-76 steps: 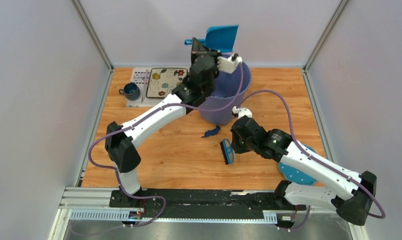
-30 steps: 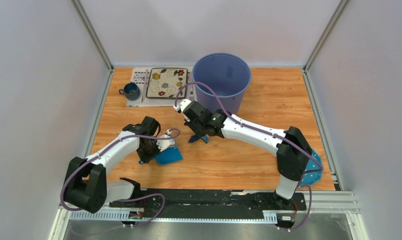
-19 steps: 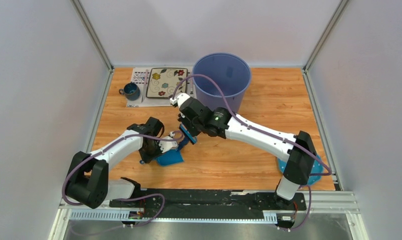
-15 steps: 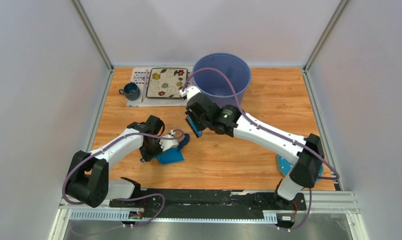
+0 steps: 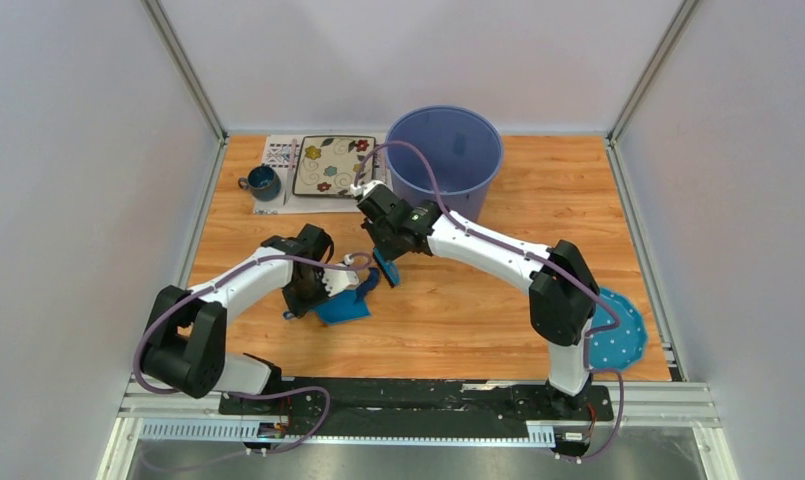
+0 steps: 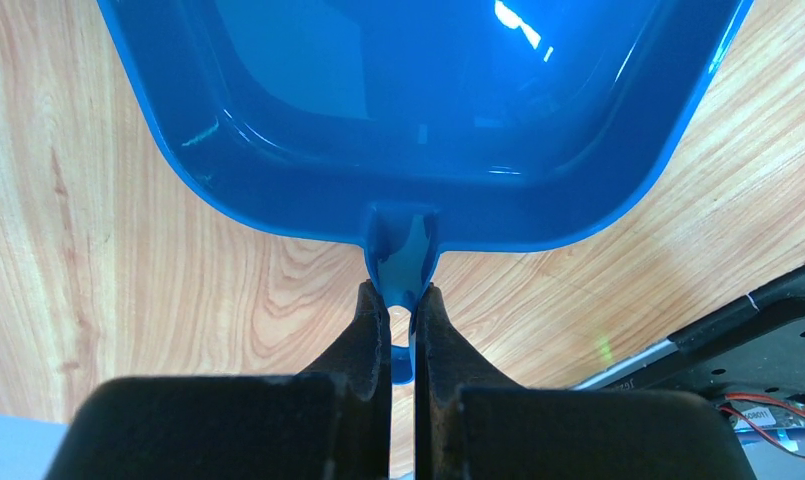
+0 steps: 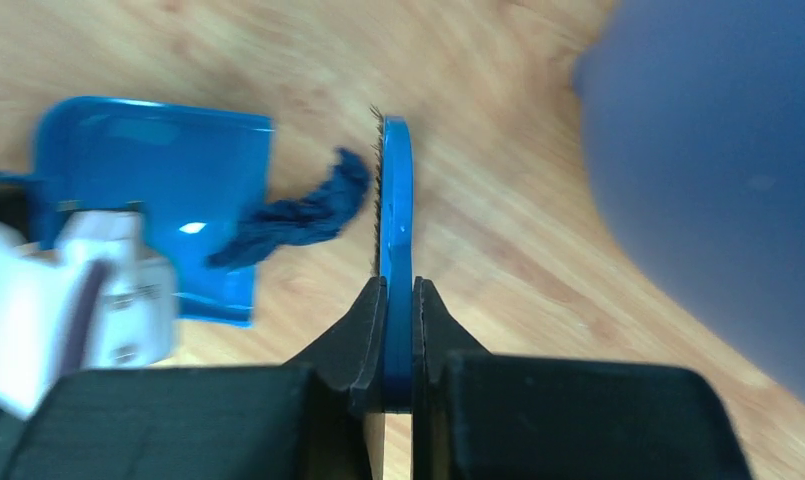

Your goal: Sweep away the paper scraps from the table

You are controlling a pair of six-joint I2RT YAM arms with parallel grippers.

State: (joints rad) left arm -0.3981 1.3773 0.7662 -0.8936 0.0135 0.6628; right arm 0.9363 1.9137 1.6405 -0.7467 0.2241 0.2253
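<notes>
One dark blue paper scrap (image 7: 298,215) lies at the mouth of the blue dustpan (image 7: 148,170), partly over its front lip; it also shows in the top view (image 5: 367,284). My left gripper (image 6: 400,295) is shut on the dustpan's handle (image 6: 403,250), and the pan (image 6: 428,100) lies flat on the wooden table (image 5: 278,220). My right gripper (image 7: 398,290) is shut on a blue brush (image 7: 395,200), whose bristle edge touches the scrap's right end. In the top view the brush (image 5: 386,268) sits just right of the dustpan (image 5: 343,307). No other scraps show.
A tall blue-purple bin (image 5: 445,160) stands at the back, just behind my right arm. A flowered plate (image 5: 333,165) on a placemat and a dark blue mug (image 5: 263,182) sit back left. A blue polka-dot cloth (image 5: 618,335) lies at the front right.
The left arm brought the dustpan from above the bin down to the table. The right arm swung the brush left and, in the last half second, down against the scrap at the pan's mouth.
</notes>
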